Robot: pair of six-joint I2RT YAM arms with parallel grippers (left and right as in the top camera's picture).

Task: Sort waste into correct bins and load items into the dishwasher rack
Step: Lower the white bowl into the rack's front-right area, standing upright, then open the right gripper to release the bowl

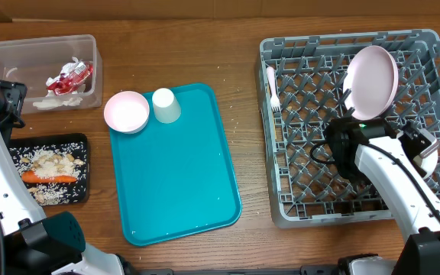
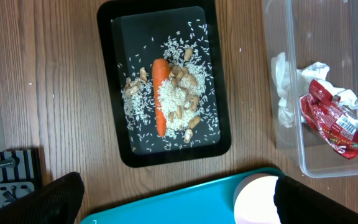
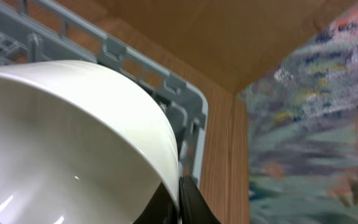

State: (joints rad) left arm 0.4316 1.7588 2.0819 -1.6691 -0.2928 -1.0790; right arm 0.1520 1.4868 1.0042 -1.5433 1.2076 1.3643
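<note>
carrot (image 2: 160,96) in black tray (image 2: 124,43) | red wrapper (image 2: 329,121) in clear tub (image 2: 334,31)

Plate (image 1: 371,80) tilted in rack (image 1: 304,176), carrot (image 2: 160,96) in black tray (image 2: 123,50)

- Looks like a robotics lab bench staged as a dish-clearing station.
- Wooden table (image 1: 243,46) with a white robot arm (image 1: 403,191) over it.
- Dishwasher rack (image 3: 114,53) just past the right jaws, which pinch a white bowl (image 3: 67,143).
- Scrap tray (image 2: 104,93) and waste tub (image 2: 328,31) ahead of the left jaws.

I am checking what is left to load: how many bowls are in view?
2. One bowl sits at the teal tray's far-left corner, beside the cup. The other bowl is held by its rim in the right gripper, above the rack. No others show.
</note>
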